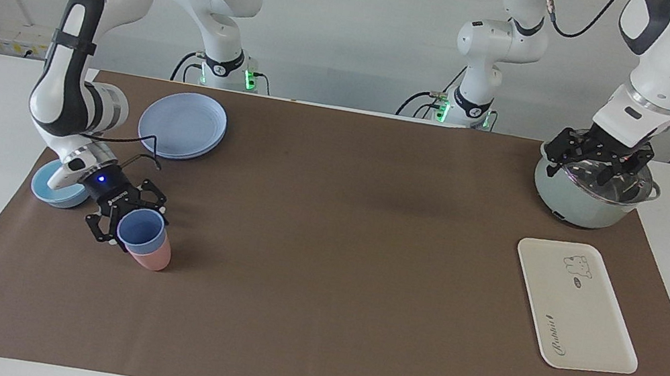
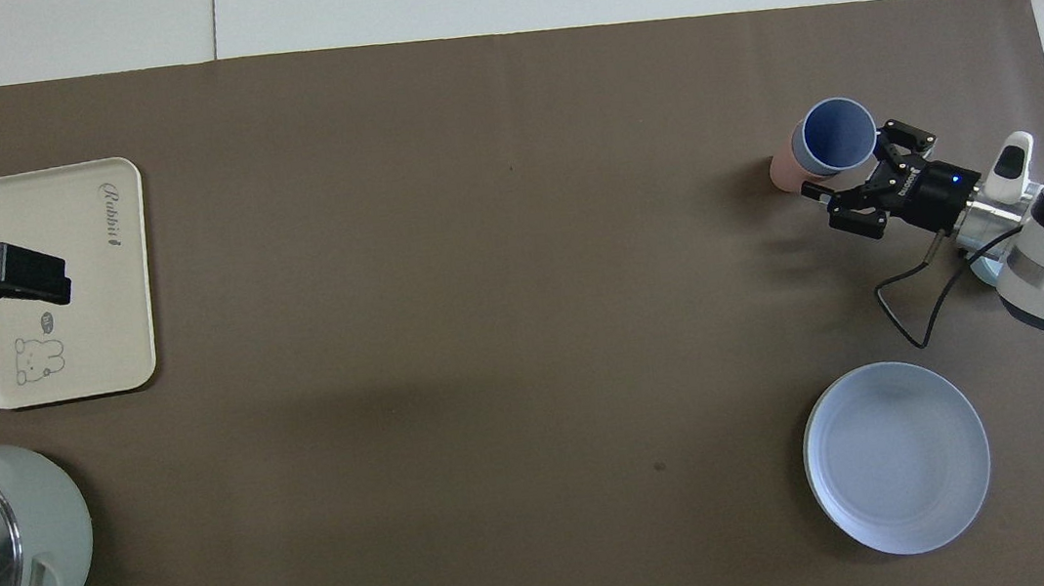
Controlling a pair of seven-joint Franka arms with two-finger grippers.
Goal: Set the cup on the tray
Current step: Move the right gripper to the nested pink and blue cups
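**Blue cup beside the open right gripper, tray waiting at the left arm's end**

The cup is at the right arm's end of the brown mat, tilted, with its open mouth showing. It overlaps a pink cup just beside it; whether the blue one sits inside the pink one or only leans on it cannot be told. The right gripper has its fingers open beside the blue cup's rim, not yet grasping it. Right beside the gripper, under the right arm's wrist, lies a low light-blue bowl, and nearer to the robots sits a round blue plate.

The tray lies flat at the left arm's end of the mat, well apart from the cup, bear print and lettering up. The left gripper hangs over the tray, beside a pale green pot, which stands nearer to the robots than the tray; whether its fingers are spread or closed cannot be told.
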